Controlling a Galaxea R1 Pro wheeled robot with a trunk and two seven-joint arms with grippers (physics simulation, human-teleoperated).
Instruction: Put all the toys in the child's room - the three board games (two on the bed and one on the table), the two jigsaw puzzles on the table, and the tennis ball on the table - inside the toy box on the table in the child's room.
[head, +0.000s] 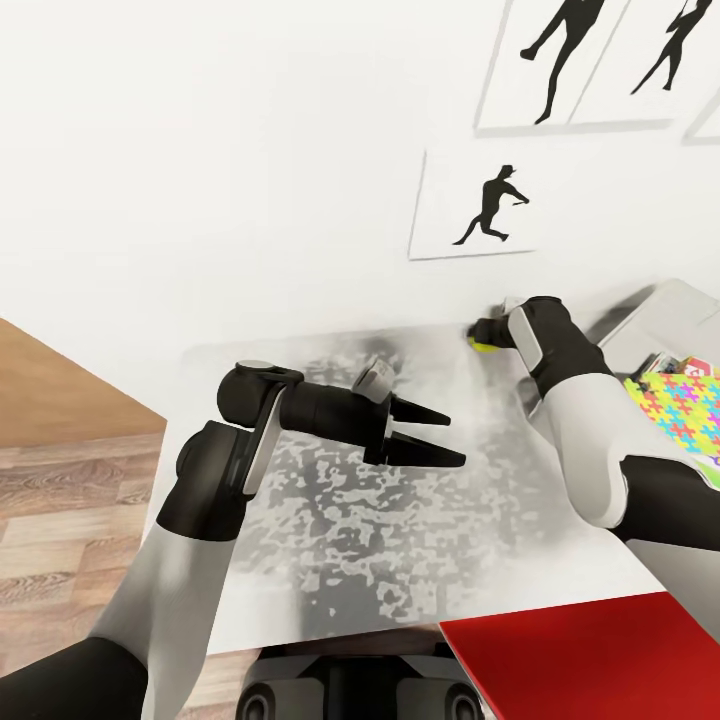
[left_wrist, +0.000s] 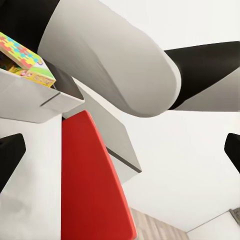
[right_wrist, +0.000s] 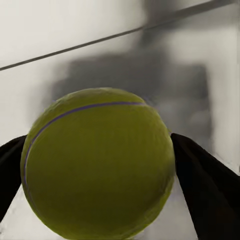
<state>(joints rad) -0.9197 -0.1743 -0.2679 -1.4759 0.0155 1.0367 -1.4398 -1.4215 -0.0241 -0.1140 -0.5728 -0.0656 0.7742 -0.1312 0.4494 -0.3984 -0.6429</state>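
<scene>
Over the mottled grey table by the white wall, left jaws gape, right jaws clamp the tennis ball.

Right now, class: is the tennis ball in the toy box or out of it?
Out: the tennis ball sits between the right gripper fingers.

bare table between the arms; toy box walls rise at right.
</scene>
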